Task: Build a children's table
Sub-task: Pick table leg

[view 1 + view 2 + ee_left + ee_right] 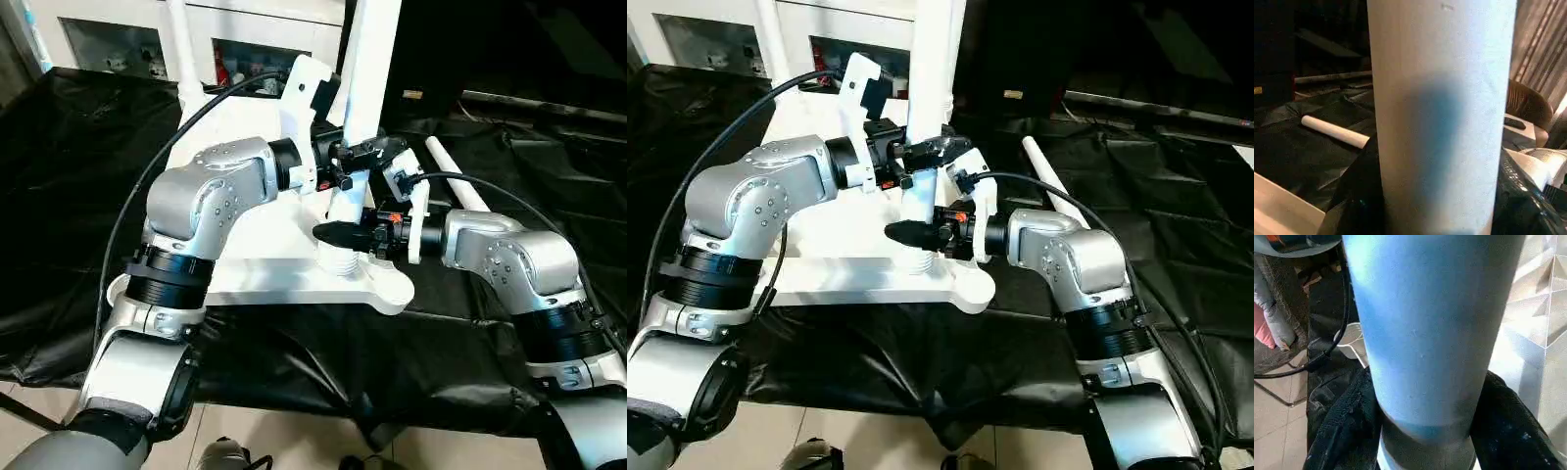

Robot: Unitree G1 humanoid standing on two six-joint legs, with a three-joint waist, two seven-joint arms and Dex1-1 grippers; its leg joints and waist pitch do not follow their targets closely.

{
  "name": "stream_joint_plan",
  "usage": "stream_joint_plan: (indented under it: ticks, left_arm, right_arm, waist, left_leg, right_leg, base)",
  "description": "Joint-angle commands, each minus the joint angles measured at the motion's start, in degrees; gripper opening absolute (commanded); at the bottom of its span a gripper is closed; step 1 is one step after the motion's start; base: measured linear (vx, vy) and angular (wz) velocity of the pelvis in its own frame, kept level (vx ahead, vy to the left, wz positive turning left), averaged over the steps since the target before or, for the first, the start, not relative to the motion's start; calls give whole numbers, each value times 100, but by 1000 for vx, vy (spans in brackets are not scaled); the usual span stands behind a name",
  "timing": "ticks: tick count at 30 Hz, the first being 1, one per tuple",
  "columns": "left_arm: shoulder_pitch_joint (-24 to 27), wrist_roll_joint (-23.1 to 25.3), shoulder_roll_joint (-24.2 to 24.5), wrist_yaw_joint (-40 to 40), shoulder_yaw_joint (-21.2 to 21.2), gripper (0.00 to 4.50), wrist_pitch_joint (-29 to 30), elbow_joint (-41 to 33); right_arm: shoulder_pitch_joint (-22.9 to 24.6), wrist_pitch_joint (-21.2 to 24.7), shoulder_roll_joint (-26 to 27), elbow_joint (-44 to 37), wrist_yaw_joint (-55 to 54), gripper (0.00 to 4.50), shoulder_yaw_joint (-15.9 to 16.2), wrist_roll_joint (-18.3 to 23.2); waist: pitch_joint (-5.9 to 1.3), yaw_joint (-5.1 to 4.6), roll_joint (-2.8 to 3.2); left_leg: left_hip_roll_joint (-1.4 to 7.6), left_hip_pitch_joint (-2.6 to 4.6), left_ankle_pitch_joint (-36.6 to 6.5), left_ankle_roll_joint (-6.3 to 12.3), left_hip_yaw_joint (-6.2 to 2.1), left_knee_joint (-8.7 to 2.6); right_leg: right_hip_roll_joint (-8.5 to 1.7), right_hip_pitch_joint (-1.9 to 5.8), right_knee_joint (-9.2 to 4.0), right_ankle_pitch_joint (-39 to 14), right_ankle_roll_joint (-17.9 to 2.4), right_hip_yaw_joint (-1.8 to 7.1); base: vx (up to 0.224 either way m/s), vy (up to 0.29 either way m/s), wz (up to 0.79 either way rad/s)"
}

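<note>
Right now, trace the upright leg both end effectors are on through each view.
Left eye: upright leg rises from the tabletop's near corner socket, centre top.
Right eye: same leg, left of centre.
Left wrist: wide white column up the middle.
Right wrist: bluish column, black fingers flanking it.
Shared landmark: loose leg lying on the black cloth, also seen from the left wrist.

The upper end of the upright leg [370, 69] was cut off by the frame edge, and its foot at the corner socket [342, 260] was partly hidden behind the right gripper [338, 233]. Beyond that leg, shelf contents [230, 69] were too small to be identified.
</note>
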Motion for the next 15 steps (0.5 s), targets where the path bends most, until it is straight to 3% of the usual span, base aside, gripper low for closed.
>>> stream_joint_plan:
  ticks: [1, 7, 9, 15]
  left_arm:
    - [83, -79, -82, -73, -150, 258, 85, -289]
    - [134, -110, -166, 177, 71, 245, 76, -282]
    - [135, -100, -153, 181, 69, 223, 84, -291]
    - [181, -153, -136, 147, 83, 190, 183, -386]
  right_arm:
    - [64, -38, -51, 60, -198, 199, -208, -40]
    - [139, -102, -16, -21, -230, 194, -248, -23]
    - [152, -113, -15, -37, -227, 250, -248, -20]
    - [105, -93, 111, -25, -342, 305, -331, 51]
  waist:
    - [-503, -8, 2]
    - [-509, -9, -16]
    - [-502, -14, -17]
    - [-504, -23, -3]
  left_leg:
    - [51, 88, -910, -101, 29, -355]
    - [51, 86, -929, -101, 30, -355]
    - [48, 86, -979, -103, 29, -356]
    - [52, 87, -969, -114, 24, -360]
  right_leg:
    - [-215, 409, -363, -1385, -851, 189]
    - [-207, 413, -367, -1344, -869, 186]
    - [-209, 409, -383, -1439, -829, 184]
    - [-206, 404, -375, -1411, -837, 183]
  base:
    - [0, 0, 0]
    - [0, 0, 0]
    - [0, 0, 0]
    - [0, 0, 0]
